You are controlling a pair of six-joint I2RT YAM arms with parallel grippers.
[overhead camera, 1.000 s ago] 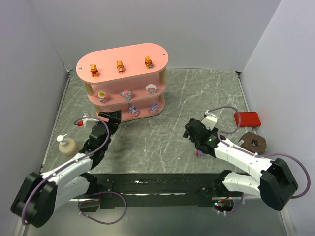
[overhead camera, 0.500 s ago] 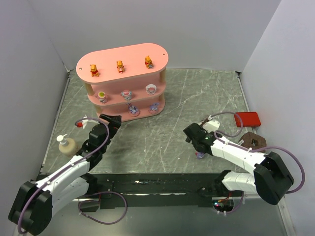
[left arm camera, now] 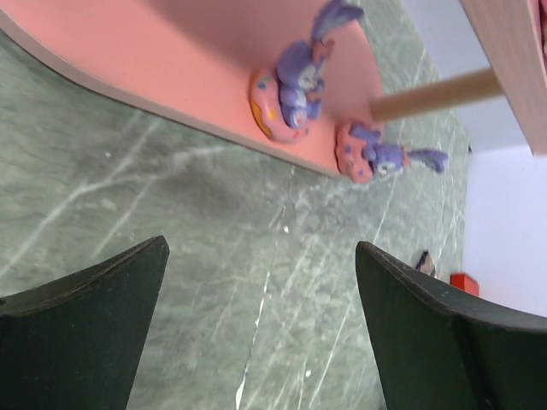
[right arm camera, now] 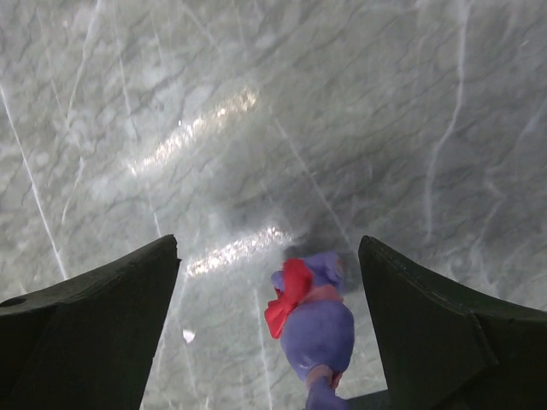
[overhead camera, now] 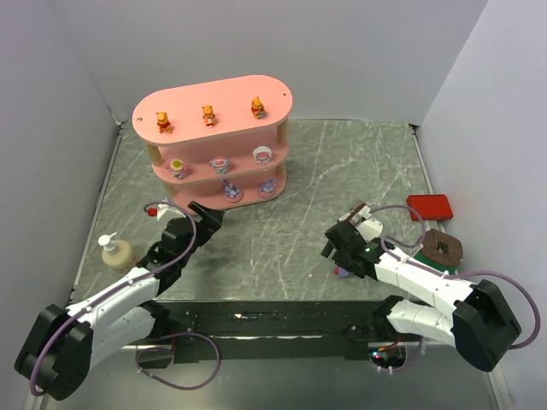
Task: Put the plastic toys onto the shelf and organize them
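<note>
The pink shelf [overhead camera: 214, 98] stands at the far left. Three orange bears [overhead camera: 208, 114] sit on its top tier, three pink-white toys [overhead camera: 220, 162] on the middle tier and two purple toys [overhead camera: 231, 191] on the bottom tier. A third purple toy [overhead camera: 342, 272] with a red bow lies on the table. My right gripper [overhead camera: 338, 256] is open and low over it. In the right wrist view the toy [right arm camera: 314, 325] lies between the fingers [right arm camera: 269, 246], nearer the right one. My left gripper [overhead camera: 209, 219] is open and empty, in front of the bottom tier [left arm camera: 171, 60] and its two purple toys [left arm camera: 291, 85].
A soap pump bottle [overhead camera: 115, 253] stands at the left edge. A red flat box [overhead camera: 429, 207] and a brown-wrapped snack [overhead camera: 442, 248] lie at the right edge. A wooden post [left arm camera: 436, 94] holds up the shelf end. Grey walls close in the table.
My right gripper has come down and nearer, and now straddles the purple toy on the table. My left gripper has shifted right and towards the near edge, away from the shelf.
</note>
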